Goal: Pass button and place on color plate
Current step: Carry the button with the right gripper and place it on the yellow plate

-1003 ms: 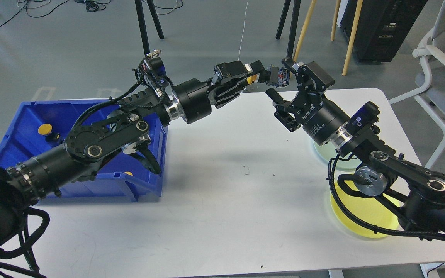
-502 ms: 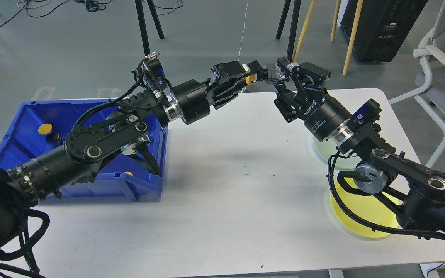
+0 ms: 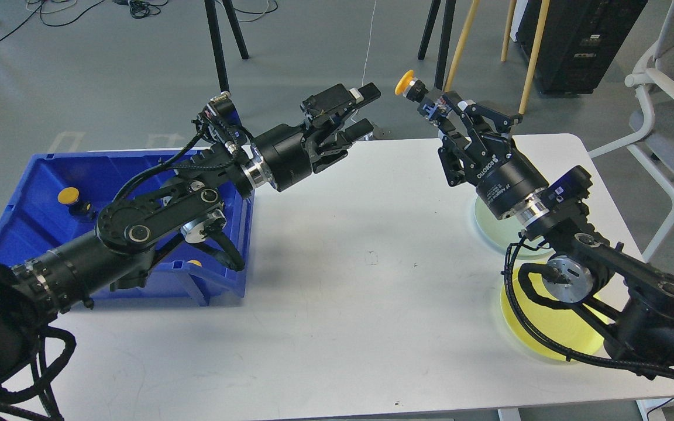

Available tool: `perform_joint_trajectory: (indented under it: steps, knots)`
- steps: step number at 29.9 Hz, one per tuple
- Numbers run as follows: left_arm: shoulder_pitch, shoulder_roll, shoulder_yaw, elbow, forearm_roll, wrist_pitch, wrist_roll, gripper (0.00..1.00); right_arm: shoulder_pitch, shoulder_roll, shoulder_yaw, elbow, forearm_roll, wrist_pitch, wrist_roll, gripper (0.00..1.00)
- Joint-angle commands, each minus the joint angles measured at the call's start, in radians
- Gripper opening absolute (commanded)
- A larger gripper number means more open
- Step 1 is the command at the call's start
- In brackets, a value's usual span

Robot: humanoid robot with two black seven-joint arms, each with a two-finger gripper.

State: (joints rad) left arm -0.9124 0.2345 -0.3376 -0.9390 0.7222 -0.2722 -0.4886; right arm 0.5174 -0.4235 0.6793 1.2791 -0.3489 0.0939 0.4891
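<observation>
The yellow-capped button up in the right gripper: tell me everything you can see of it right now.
The button is a small push-button with a round yellow cap, plastic by its look, on a dark body with a pale collar. It is held in the air above the far edge of the white table, cap tilted up and leftward. The right gripper clamps its rear end, which shows between the fingertips. The left gripper stands open, apart from it.

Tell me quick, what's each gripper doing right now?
Left gripper: open, empty.
Right gripper: shut on the button, held up in the air.
</observation>
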Motion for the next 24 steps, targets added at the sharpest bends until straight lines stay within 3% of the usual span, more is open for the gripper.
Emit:
perform_joint_trajectory:
  steps: [1, 6, 10, 14, 19, 22, 24]
  knots:
    - [0.003, 0.002, 0.000, 0.000, 0.000, 0.001, 0.000, 0.84, -0.143, -0.041, 0.074, 0.067, 0.010, -0.031, 0.000, 0.00]
    - [0.003, 0.041, 0.002, -0.001, 0.005, 0.002, 0.000, 0.84, -0.431, -0.191, 0.140, 0.287, 0.014, -0.222, 0.000, 0.00]
    - [-0.011, 0.162, 0.017, -0.033, 0.052, -0.002, 0.000, 0.84, -0.655, -0.222, 0.152, 0.333, 0.134, -0.399, -0.024, 0.00]
    - [-0.045, 0.328, 0.046, -0.113, 0.261, -0.015, 0.000, 0.84, -0.801, -0.222, 0.180, 0.327, 0.289, -0.407, -0.023, 0.00]
    - [-0.193, 0.506, 0.320, -0.132, 0.491, -0.048, 0.000, 0.84, -0.862, -0.205, 0.226, 0.322, 0.370, -0.407, -0.010, 0.00]
    - [-0.276, 0.557, 0.454, -0.115, 0.629, -0.051, 0.000, 0.84, -0.859, -0.205, 0.237, 0.322, 0.422, -0.405, -0.010, 0.14]
    - [-0.290, 0.574, 0.492, -0.083, 0.715, -0.055, 0.000, 0.84, -0.859, -0.204, 0.255, 0.322, 0.436, -0.405, -0.010, 0.30]
